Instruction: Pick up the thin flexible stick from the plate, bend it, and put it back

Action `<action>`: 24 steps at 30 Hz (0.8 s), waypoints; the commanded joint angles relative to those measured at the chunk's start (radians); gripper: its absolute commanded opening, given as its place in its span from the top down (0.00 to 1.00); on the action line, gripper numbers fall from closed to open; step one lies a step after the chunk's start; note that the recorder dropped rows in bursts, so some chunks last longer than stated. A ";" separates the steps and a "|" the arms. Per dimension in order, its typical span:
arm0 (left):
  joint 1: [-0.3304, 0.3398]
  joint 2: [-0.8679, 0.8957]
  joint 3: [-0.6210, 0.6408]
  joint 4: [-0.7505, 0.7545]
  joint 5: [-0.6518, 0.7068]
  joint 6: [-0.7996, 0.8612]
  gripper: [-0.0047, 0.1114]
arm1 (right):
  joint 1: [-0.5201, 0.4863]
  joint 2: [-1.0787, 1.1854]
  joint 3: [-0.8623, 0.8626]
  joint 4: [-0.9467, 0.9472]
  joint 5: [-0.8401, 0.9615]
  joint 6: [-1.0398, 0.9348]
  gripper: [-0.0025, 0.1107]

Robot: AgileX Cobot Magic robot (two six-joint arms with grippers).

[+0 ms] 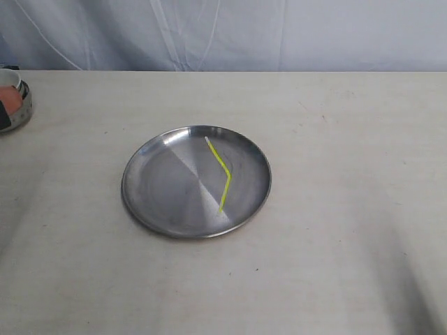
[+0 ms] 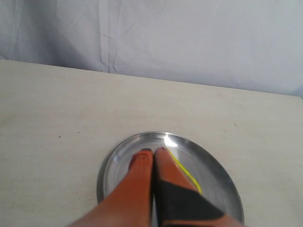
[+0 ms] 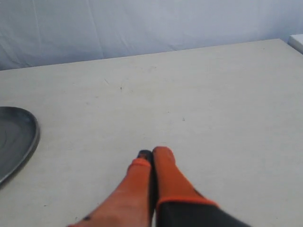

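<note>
The shiny steel plate lies in the middle of the table in the exterior view. The thin yellow-green stick rests in it on the right half, bent at an angled kink. Neither gripper shows in the exterior view. Seen from the left wrist, my left gripper hangs over the plate with its orange fingers pressed together and nothing between them; the stick lies just beside them. In the right wrist view my right gripper is shut and empty over bare table, with the plate's rim well off to its side.
A small metal dish holding a white bowl and something orange sits at the table's far left edge. A white cloth backdrop hangs behind the table. A white object's corner shows at the far table edge in the right wrist view.
</note>
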State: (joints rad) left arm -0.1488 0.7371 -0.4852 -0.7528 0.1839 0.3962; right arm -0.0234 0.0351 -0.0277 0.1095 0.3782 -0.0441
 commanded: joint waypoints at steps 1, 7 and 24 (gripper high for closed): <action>0.005 -0.009 0.006 0.010 -0.004 0.005 0.96 | -0.006 -0.009 0.028 -0.003 -0.031 0.012 0.98; 0.005 -0.009 0.006 0.010 -0.004 0.005 0.96 | -0.006 -0.009 0.028 -0.003 -0.037 0.014 0.98; 0.005 -0.027 0.016 0.014 -0.004 0.005 0.96 | -0.004 0.012 0.028 -0.003 -0.045 0.016 0.98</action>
State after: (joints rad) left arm -0.1488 0.7326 -0.4833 -0.7504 0.1839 0.3962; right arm -0.0234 0.0452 -0.0042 0.1095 0.3501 -0.0283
